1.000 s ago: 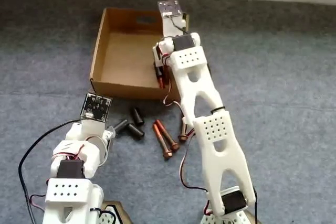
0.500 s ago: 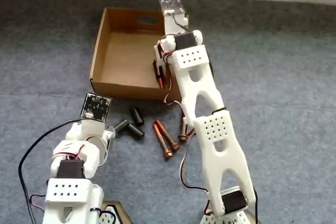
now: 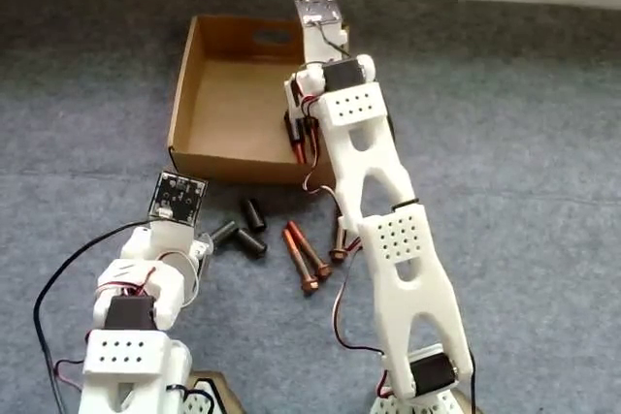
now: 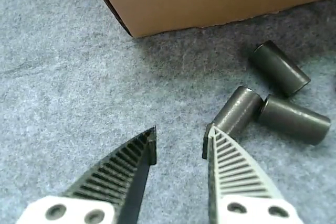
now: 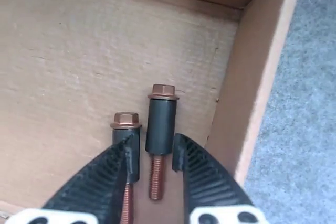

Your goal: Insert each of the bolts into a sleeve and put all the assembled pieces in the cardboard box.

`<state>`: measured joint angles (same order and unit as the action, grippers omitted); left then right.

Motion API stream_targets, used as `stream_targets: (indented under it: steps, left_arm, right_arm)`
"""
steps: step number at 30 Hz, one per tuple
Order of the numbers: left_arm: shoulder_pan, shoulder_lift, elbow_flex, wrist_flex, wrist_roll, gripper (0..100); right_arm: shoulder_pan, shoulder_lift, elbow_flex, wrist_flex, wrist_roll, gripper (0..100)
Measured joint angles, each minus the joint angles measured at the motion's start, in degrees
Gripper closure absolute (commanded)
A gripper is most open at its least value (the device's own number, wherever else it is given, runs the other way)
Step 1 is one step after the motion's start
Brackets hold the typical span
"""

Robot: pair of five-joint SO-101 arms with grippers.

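Three black sleeves point(image 4: 291, 120) loose on the grey carpet point(image 4: 63, 66) nearest the arms' bases, two touching end to side, the third just beyond. Left gripper point(image 4: 179, 132) low over them, jaws parted and empty, one fingertip at the end of the closest sleeve, touching or nearly so. Unmoved over the last second, like the loose parts. Just beside the sleeves, three copper bolts point(image 3: 309, 251), two lying together, one partly under the right arm point(image 3: 388, 239). Farther off, cardboard box point(image 3: 182, 109) with the right arm stretched over its near wall. Right gripper point(image 5: 152, 146) down in the box corner, jaws apart; between them one assembled piece point(image 5: 160, 121), bolt through sleeve, flat on the box floor, with a gap on one side, so seemingly let go rather than clamped. Second assembled piece point(image 5: 126, 129) alongside it, partly behind one finger. Since a second ago, only a slight creep of the right arm deeper over the box, wrist camera edging toward the far wall. Reads as a drop-off just finishing: two pieces in, three bolts and three sleeves to pair. Likely next: lifting clear without nudging either piece, then back to the loose parts
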<state>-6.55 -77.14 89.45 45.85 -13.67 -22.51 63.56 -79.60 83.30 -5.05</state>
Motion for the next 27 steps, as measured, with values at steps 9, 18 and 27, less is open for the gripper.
stream_targets:
  steps: [9, 18, 27]
  left_arm:
    - [0.00, 0.00, 0.00, 0.00, 0.00, 83]
    - [0.00, 0.00, 0.00, 0.00, 0.00, 83]
    - [0.00, 0.00, 0.00, -0.26, 0.00, 83]
  right_arm:
    - [-3.96, 0.44, 0.62, -3.52, 0.00, 98.9]
    - [-6.24, 6.68, 1.49, -5.45, 0.00, 99.1]
    - [-4.57, 8.88, -3.52, -5.45, 0.00, 99.1]
